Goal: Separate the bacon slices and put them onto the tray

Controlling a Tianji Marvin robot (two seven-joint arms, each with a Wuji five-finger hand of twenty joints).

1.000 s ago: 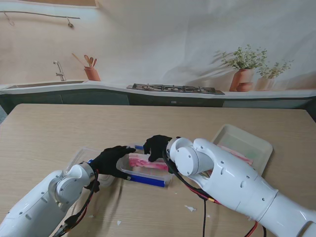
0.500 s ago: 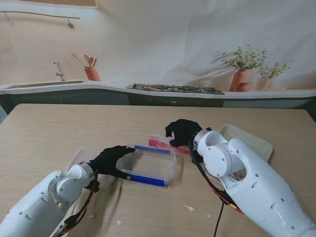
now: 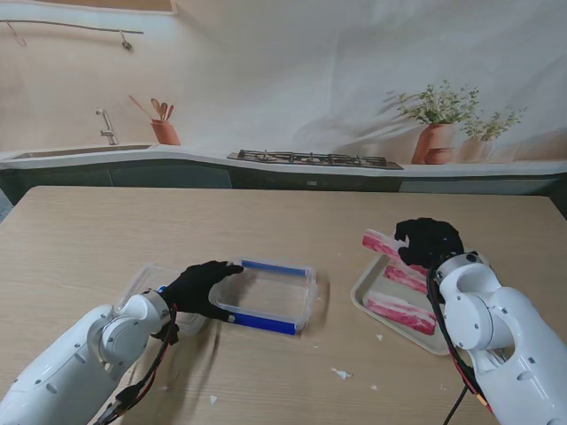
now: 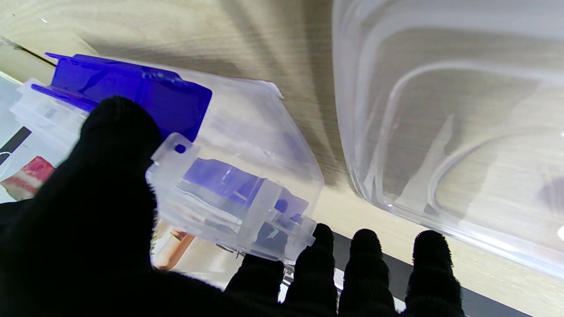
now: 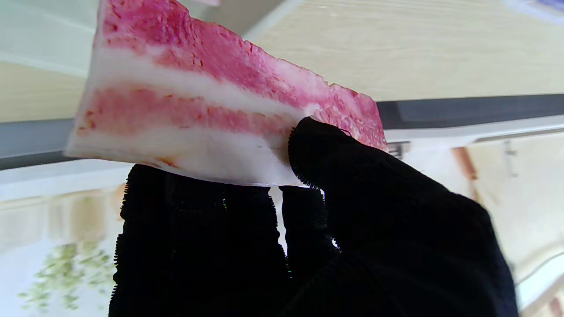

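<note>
My right hand [image 3: 428, 241] is shut on a pink-and-white bacon slice [image 3: 381, 243], held in the air over the far end of the white tray [image 3: 358, 295]. In the right wrist view the slice [image 5: 211, 105] is pinched between thumb and fingers [image 5: 185, 220]. Two more slices lie on the tray, one in its middle [image 3: 406, 276] and one nearer to me [image 3: 400, 312]. My left hand [image 3: 199, 288] grips the left rim of the clear container [image 3: 266, 297] with blue clips, which looks empty; the thumb [image 4: 114, 132] rests on its edge [image 4: 229, 176].
The container's clear lid [image 3: 146, 279] lies flat on the table just left of my left hand, and shows large in the left wrist view [image 4: 449, 110]. Small white scraps [image 3: 341, 374] dot the table nearer to me. A printed kitchen backdrop stands behind the table.
My right hand lifted the bacon slice out of the container and carried it right, to above the tray. The container now looks empty. The left hand has stayed on the container.
</note>
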